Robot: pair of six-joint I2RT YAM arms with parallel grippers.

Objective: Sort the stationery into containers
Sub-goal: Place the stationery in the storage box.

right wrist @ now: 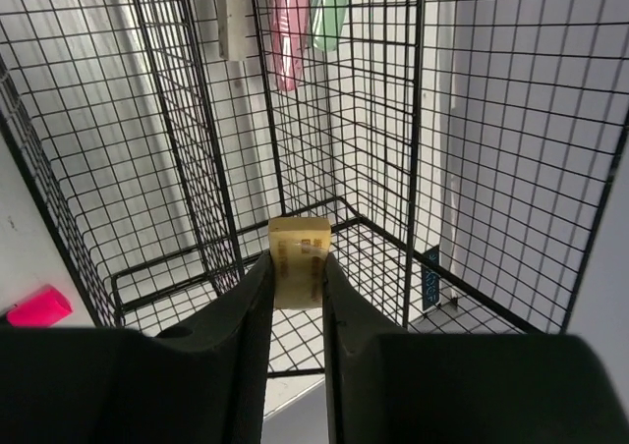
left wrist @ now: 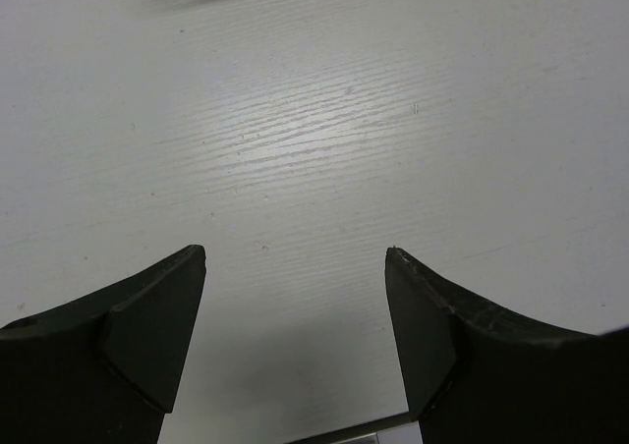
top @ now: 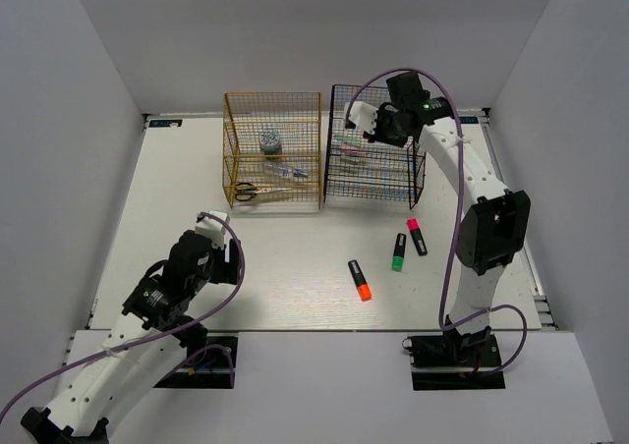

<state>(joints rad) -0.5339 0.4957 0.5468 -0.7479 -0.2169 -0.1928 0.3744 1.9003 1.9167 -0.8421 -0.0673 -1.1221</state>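
White table showing matte surface with faint grain.

Two wire-mesh racks standing upright on far half:
- gold-yellow rack sitting left of centre
- black rack sitting just beside it to right, narrow gap between them

Three black-bodied highlighters lying flat on bare surface, nearer than black rack:
- pink highlighter lying closest to rack, coloured end pointing far
- green highlighter lying just beside pink, coloured end pointing near
- orange highlighter lying apart to left, angled, coloured end pointing near
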